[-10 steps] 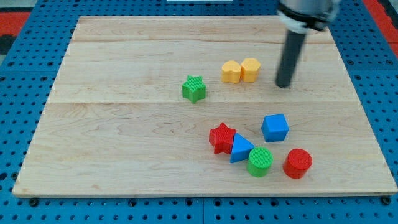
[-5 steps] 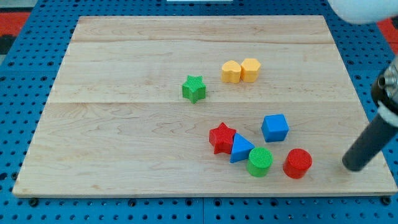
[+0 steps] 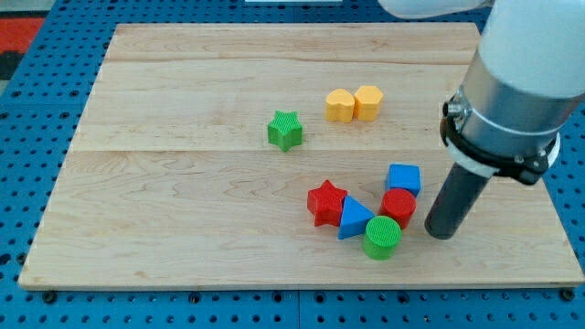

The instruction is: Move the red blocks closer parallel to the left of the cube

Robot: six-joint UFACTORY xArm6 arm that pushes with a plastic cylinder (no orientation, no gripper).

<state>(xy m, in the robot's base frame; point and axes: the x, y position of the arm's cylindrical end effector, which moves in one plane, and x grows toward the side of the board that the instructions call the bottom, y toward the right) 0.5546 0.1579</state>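
The blue cube (image 3: 403, 177) sits right of the board's middle. The red cylinder (image 3: 398, 207) lies just below it, touching it and the green cylinder (image 3: 382, 238). The red star (image 3: 326, 202) lies to the left, touching the blue triangular block (image 3: 354, 218). My tip (image 3: 441, 233) rests on the board just right of the red cylinder, a small gap apart from it.
A green star (image 3: 285, 130) lies near the board's middle. A yellow heart-like block (image 3: 340, 105) and a yellow hexagon (image 3: 368, 102) sit side by side toward the view's top. The wooden board (image 3: 183, 201) lies on a blue pegboard. The arm's grey body fills the upper right.
My tip swung from near the yellow blocks down to the board's right edge, then left. The red cylinder has been pushed up and left, against the blue cube.
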